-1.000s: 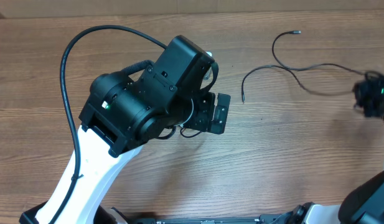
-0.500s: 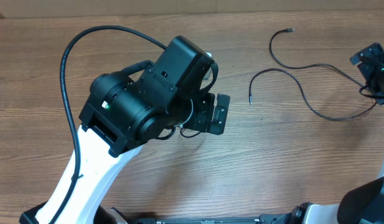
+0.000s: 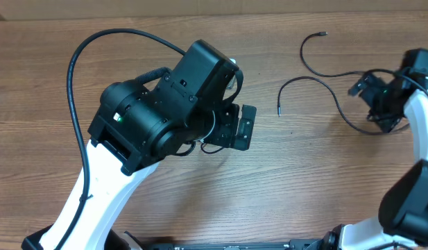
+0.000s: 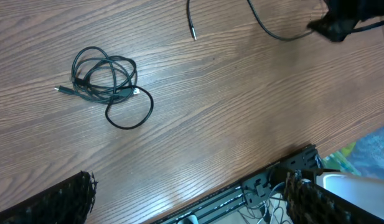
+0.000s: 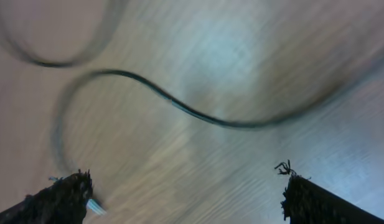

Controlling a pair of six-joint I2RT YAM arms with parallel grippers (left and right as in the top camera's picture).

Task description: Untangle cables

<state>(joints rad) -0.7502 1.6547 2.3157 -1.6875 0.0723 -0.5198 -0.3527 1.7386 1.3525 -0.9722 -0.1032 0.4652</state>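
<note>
Logging left gripper (image 4: 188,183) spread wide, empty, above coiled cables (image 4: 104,78); right gripper (image 5: 184,177) likewise wide over loose cable (image 5: 204,118), blurred, seemingly clear of it.

"Any word, label, brand or number to read here?"

"None. No legible text shows in any of the three views."

"Not even on the black arm housing (image 3: 165,104)?"

"Its casing is plain black, with no lettering I can make out."

"And the cables (image 4: 104,78) or their plugs?"

"They are too thin and small to show any marking. The right wrist view is also blurred, so nothing could be read there."
</note>
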